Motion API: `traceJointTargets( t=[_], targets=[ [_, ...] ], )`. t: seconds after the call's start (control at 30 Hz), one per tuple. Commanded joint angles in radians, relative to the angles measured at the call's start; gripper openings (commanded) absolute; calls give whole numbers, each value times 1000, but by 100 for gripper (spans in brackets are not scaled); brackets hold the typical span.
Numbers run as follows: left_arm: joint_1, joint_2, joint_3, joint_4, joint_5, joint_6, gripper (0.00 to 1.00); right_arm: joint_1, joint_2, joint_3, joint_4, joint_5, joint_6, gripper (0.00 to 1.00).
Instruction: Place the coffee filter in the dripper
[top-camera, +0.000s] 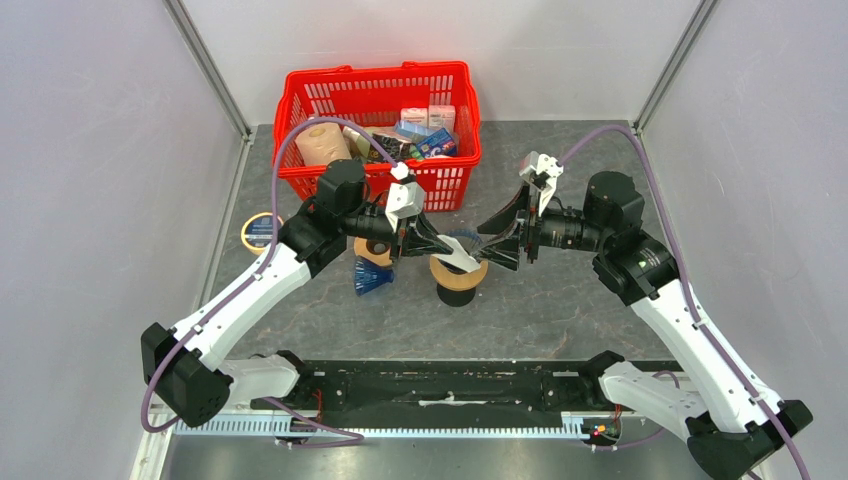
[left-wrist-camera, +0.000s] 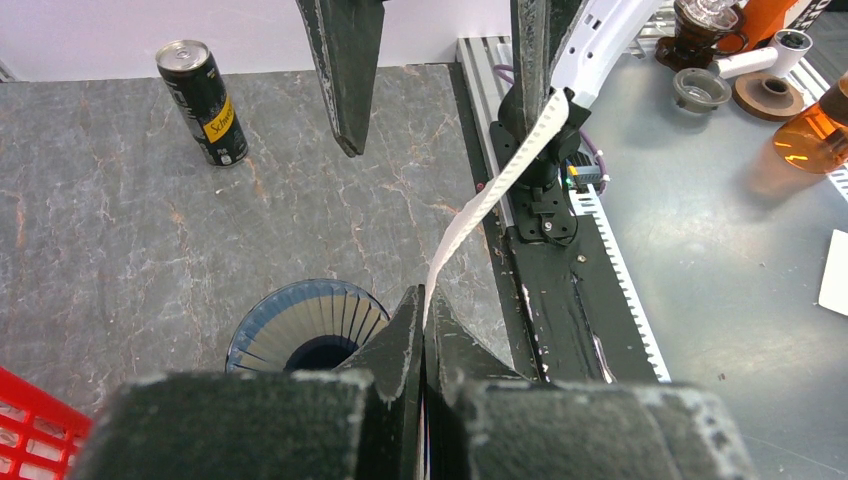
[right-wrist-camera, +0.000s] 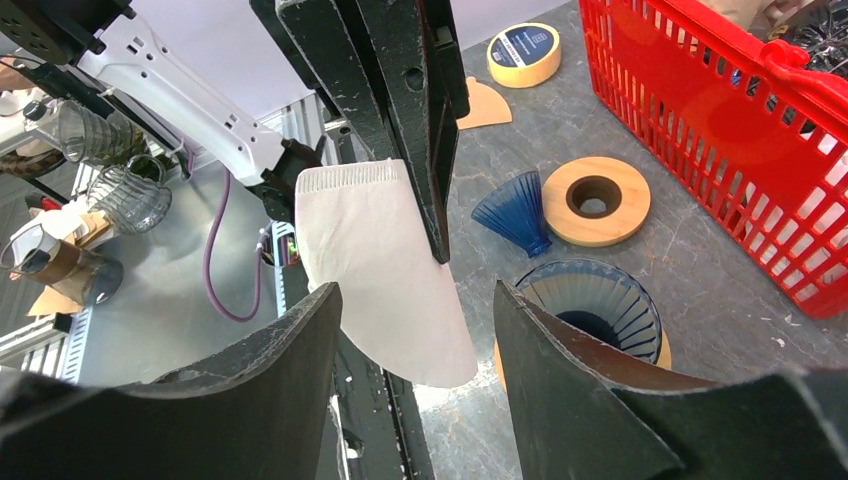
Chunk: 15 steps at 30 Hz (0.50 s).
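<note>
Top external, left claw (top-camera: 443, 248) pinching coffee filter (top-camera: 462, 260) over dripper (top-camera: 458, 283), right claw (top-camera: 487, 245) spread open alongside

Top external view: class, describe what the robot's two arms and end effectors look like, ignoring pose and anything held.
The left arm and right arm have white shells with black joint housings. A purple cable loops along each. The left end effector and right end effector have black, wedge-shaped fingers with scuffed pale edges. A white block sits at each wrist.
</note>
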Motion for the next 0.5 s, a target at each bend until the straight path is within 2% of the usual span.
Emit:
traceJointTargets(
  t=[0.0, 0.23, 0.47],
  targets=[
    [4, -17, 29, 14, 20, -4, 2, 1, -22, 5, -9, -12, -9, 66],
    [4, -21, 29, 18, 6, -16, 2, 0, -67, -5, -23, 36, -18, 68],
    [5, -22, 26, 16, 14, -8, 2, 0, -45, 8, -41, 45, -33, 68]
  ],
)
